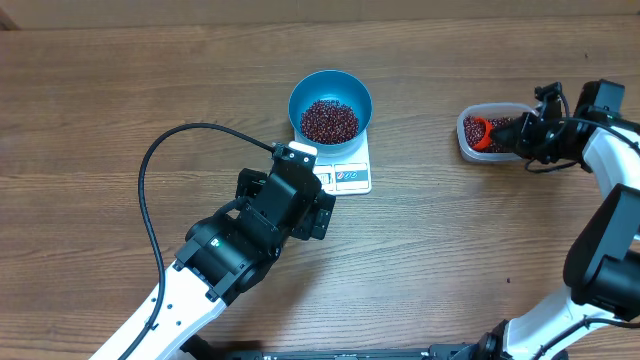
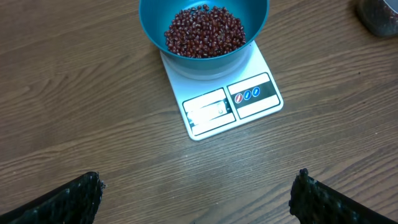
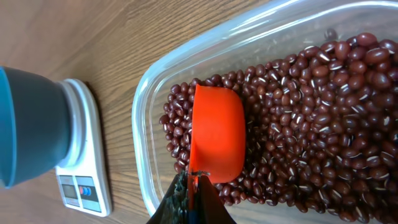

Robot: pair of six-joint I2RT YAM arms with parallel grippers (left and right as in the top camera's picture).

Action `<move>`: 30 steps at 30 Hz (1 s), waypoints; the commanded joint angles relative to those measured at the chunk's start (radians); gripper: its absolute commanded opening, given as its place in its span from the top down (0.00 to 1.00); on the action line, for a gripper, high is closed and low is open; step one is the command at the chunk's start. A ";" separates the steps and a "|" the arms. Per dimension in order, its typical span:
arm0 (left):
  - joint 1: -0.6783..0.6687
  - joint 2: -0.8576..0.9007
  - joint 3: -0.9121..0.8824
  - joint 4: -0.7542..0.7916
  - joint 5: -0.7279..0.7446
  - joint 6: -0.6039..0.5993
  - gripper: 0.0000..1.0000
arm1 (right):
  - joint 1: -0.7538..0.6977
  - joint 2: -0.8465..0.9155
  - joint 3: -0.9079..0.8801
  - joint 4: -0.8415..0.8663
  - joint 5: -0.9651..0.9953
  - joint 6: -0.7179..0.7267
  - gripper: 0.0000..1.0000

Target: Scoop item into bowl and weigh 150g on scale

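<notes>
The blue bowl (image 1: 330, 98) (image 2: 204, 31) (image 3: 28, 124) stands on the white scale (image 1: 348, 176) (image 2: 230, 102) (image 3: 84, 180) and holds a heap of dark red-brown beans (image 1: 329, 120) (image 2: 205, 30). More beans (image 3: 311, 112) fill a clear tub (image 1: 490, 132) (image 3: 149, 93) at the right. An orange scoop (image 3: 217, 134) (image 1: 478, 130) lies bowl-down in the tub, and my right gripper (image 3: 194, 190) (image 1: 528, 135) is shut on its handle. Just below the scale, my left gripper (image 2: 196, 199) (image 1: 305, 200) hangs open over bare wood, holding nothing.
A black cable (image 1: 150, 190) loops over the table left of the left arm. The right arm (image 1: 610, 230) runs down the right edge. The tub sits about the blue bowl's width right of the scale.
</notes>
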 commanded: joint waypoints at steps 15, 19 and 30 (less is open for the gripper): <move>0.010 0.003 -0.004 0.001 -0.003 0.008 0.01 | -0.097 0.026 -0.018 -0.008 -0.174 0.026 0.96; 0.010 0.003 -0.004 0.001 -0.003 0.008 0.01 | -0.120 0.026 -0.018 -0.009 -0.237 0.026 0.96; 0.010 0.003 -0.004 0.000 -0.003 0.008 0.01 | -0.154 0.026 -0.018 -0.012 -0.343 0.025 0.96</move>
